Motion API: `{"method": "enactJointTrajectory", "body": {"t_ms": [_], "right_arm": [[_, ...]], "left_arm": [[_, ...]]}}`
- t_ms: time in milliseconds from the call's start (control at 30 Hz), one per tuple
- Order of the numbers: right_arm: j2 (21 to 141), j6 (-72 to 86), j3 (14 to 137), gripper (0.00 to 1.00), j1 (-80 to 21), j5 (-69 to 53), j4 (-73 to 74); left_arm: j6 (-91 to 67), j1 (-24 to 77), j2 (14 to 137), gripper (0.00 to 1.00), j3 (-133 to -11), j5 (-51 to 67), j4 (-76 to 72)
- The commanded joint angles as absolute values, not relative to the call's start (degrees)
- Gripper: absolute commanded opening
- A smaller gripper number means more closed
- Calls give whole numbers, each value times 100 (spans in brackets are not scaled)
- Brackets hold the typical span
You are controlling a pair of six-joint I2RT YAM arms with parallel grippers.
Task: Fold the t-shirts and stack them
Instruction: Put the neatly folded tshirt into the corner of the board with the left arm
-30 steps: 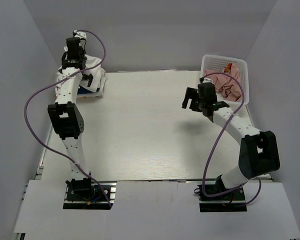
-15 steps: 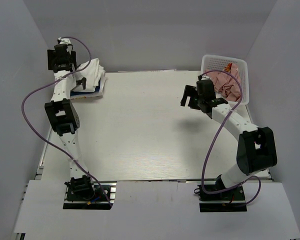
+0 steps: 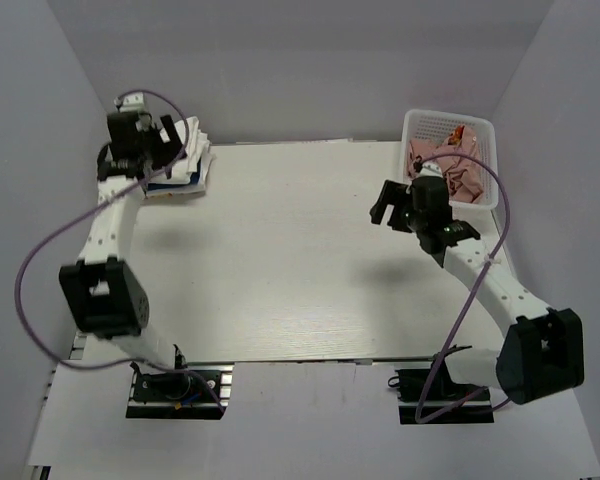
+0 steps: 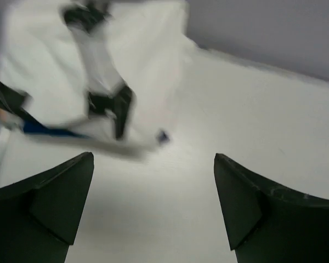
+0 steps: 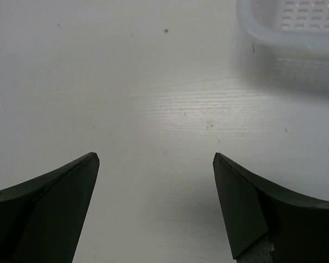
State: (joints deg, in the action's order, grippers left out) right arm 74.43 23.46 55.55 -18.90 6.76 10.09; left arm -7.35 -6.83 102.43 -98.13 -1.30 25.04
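Left gripper (image 4: 153, 158) jaws apart, empty, just beside the stack of t-shirts (image 3: 185, 160) at the table's (image 3: 280, 250) far-left corner. Right gripper (image 5: 155, 156) apart, empty, near the basket (image 3: 450, 117). Crumpled pink cloth (image 3: 450, 168) inside likely remains unfolded.

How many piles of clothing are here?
2: a folded white-and-blue cloth stack at the far left corner, and crumpled pink cloth inside the white plastic mesh basket far right. Layers underneath may be hidden.
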Motion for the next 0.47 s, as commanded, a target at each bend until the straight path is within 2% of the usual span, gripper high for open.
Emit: {"method": "enactJointTrajectory", "body": {"t_ms": [0,33,100,200,300,433], "right_arm": [[7050,2470,5047,90,-1916,572,879],[6962,2470,4967,90,-1916,606,922],[6638,2470,4608,90,-1916,615,870],[6233,2487,4159,90,-1890,546,739],[5916,2514,3850,90,-1898,466,501],[5705,2593,3648,90,-1916,448,431]], "left_arm": [[-2055,-203,8679,100,-7880,1307,1535],[-2239,-89,7970,100,-6935,1310,1373],[-2591,271,7333,100,-5764,1397,1091],[-2855,650,6243,100,-4637,1459,888],[-2953,782,5354,100,-4062,1311,949],[-2900,887,4984,100,-4183,809,1520]]}}
